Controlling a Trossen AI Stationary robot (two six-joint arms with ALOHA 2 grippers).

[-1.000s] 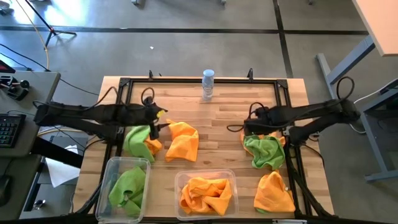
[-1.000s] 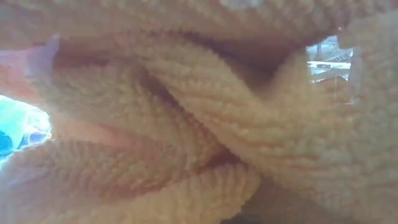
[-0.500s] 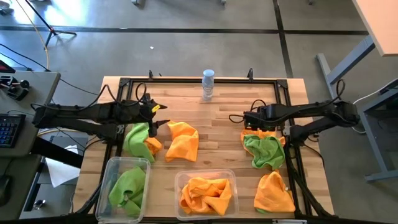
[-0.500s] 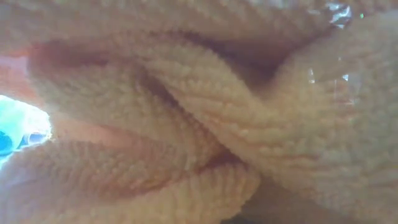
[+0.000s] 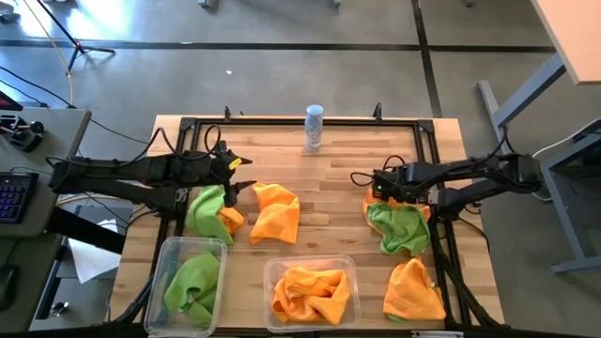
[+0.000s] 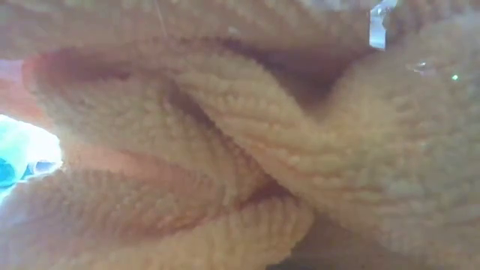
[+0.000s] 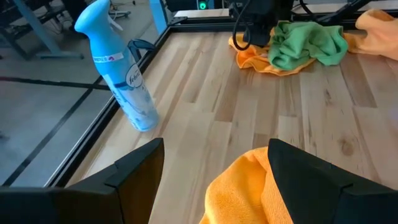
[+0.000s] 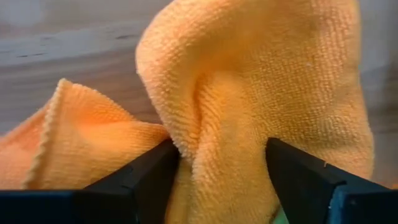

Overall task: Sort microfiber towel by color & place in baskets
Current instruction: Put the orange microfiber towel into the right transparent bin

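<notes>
Closing on an orange towel [image 8: 249, 106] at the table's [image 5: 338, 178] right edge, right gripper [image 5: 374, 185] is still part open. Left gripper [image 5: 239, 176], jaws wide, hovers over bare wood beside another towel [image 5: 275, 212]; baskets [image 5: 192, 282] near.

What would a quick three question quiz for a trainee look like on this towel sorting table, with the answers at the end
1. True or false: the narrower basket holds an orange towel.
2. Which gripper has a fold of orange towel between its fingers? A) left gripper B) right gripper C) neither
3. Fill in: the spray bottle stands at the table's ____ edge, away from the baskets.

Key
1. False: it holds a green towel; the orange towels in a basket are in the wider basket.
2. B: the right wrist view shows the orange fold between its still-open fingers. The left gripper is open above another orange towel.
3. Far.
</notes>
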